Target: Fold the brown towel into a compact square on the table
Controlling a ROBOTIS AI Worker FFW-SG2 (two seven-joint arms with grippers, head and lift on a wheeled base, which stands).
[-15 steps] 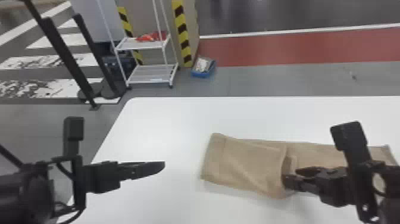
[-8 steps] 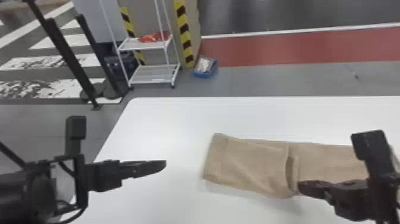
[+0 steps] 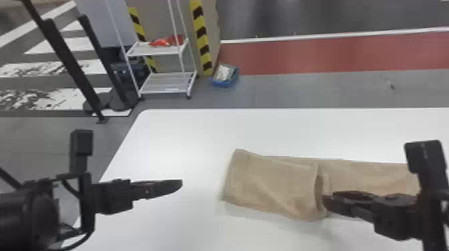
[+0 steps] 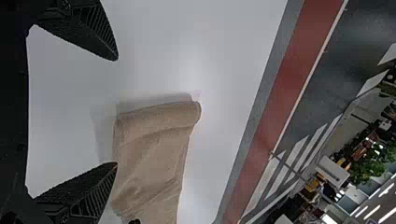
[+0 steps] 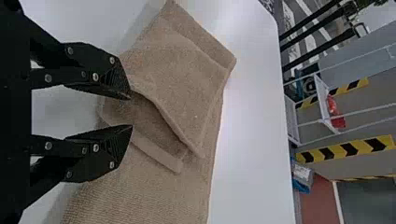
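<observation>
Towel [image 3: 267,180] of brown cloth lies before us on the white table [image 3: 187,140], right of its middle in our head view; its long axis runs side to side, roughly in line with the far table edge, with the far side of the cloth slanting slightly nearer us toward the right. The left end is a short folded edge, its far corner set farther right than its near one; from there a doubled flap [image 3: 284,187] points right, its free edge crossing the long axis and gaping above the layer below; the longer single run of cloth carries on rightward, partly behind our right arm.

Our right gripper [image 3: 330,197] is at the near end of that gaping edge; our right wrist view catches the right gripper [image 5: 130,112] with its two tips parted by a narrow gap, close to the flap's loose rim and a narrow hem strip [image 5: 156,151]. Our left gripper [image 3: 177,186] hangs over the table, well apart from the folded end; in our left wrist view the left gripper [image 4: 116,112] has its fingers spread wide, nothing held between them. Beyond the table stand a white rack [image 3: 163,83] and a blue bin [image 3: 223,82].
</observation>
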